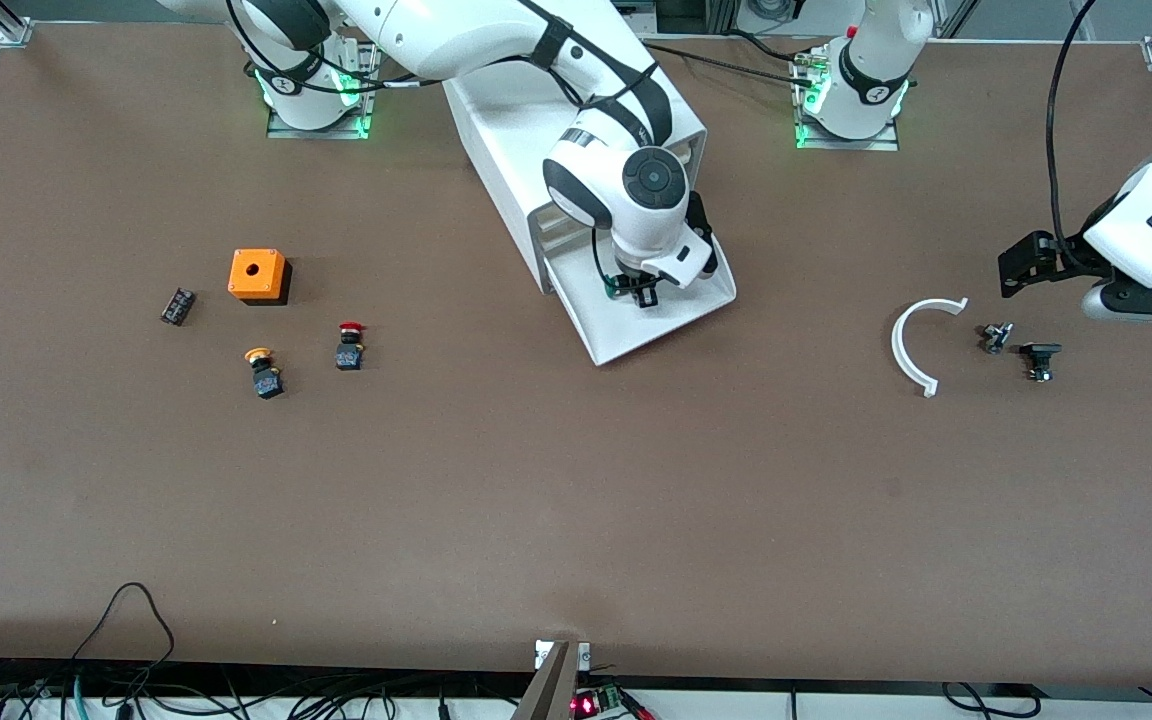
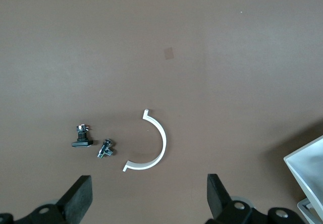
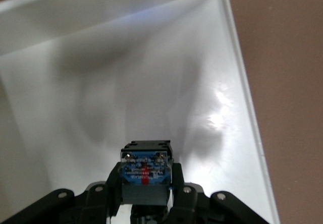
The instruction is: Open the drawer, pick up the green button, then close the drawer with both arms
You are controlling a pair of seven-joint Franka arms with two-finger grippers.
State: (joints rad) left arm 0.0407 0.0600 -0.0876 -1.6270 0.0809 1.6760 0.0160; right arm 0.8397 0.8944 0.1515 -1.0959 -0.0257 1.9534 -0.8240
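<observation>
1. You've got the big white boxy cabinet at top centre of the front view, with its shallow white drawer pulled out toward the camera.
2. Right gripper is above the open drawer, fingers clamped together on the small push-button. The right wrist view shows its black-and-blue body pinched between the pads, low centre of that frame, over the white drawer floor.
3. The button's green cap is barely visible in the front view, just a green glint at the gripper tip.
4. Left gripper waits at the right edge of the front view, jaws wide apart, holding nothing. The left wrist view shows both fingers spread over brown table.
5. Below the left gripper in the front view you'll see a white half-ring clip, a small metal part and a black-topped part.
6. Left middle of the front view: orange square box with a hole, small black block, red-capped button, and orange-yellow-capped button.
</observation>
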